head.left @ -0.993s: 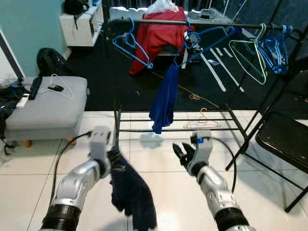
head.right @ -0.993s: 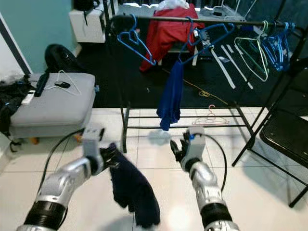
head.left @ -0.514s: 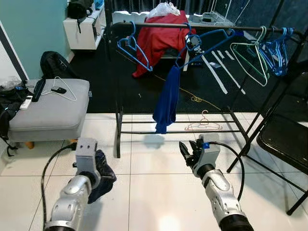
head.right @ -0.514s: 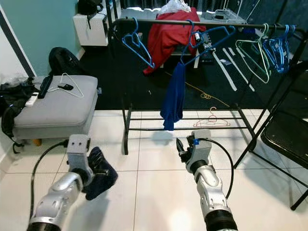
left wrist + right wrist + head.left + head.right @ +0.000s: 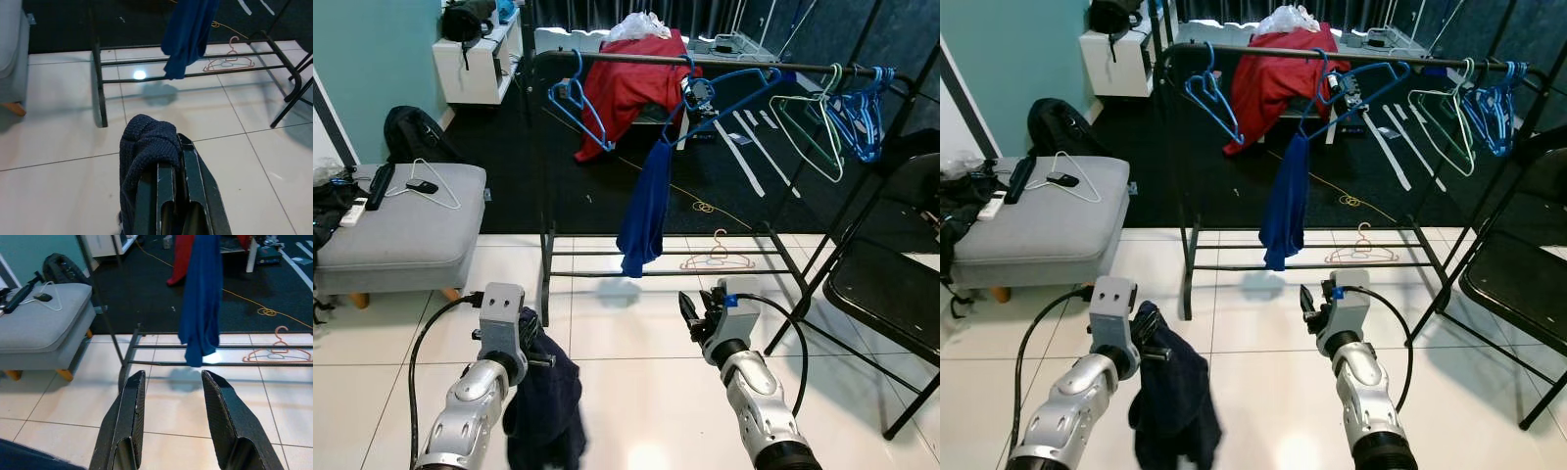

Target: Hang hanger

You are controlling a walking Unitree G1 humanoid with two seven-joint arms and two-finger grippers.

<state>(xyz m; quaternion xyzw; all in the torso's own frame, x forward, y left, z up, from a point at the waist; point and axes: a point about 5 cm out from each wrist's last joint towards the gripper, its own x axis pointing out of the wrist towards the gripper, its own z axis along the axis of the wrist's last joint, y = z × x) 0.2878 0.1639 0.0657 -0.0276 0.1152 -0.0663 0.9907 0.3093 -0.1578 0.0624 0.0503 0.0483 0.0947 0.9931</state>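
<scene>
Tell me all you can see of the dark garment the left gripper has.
The dark navy garment looks like a coarse knit. It is bunched over the left gripper, whose fingers are shut on it; a fold drapes over their tips. The rest hangs limp below the gripper, above the white tiled floor. It is on no hanger and hangs clear of the clothes rack ahead.

No readable text, label, brand, number or sign on anything.

A clothes rack (image 5: 705, 64) stands ahead on the floor (image 5: 636, 333), hangers (image 5: 808, 122) on its rail, an ottoman (image 5: 396, 230) left, a folding chair (image 5: 886, 284) right.
</scene>
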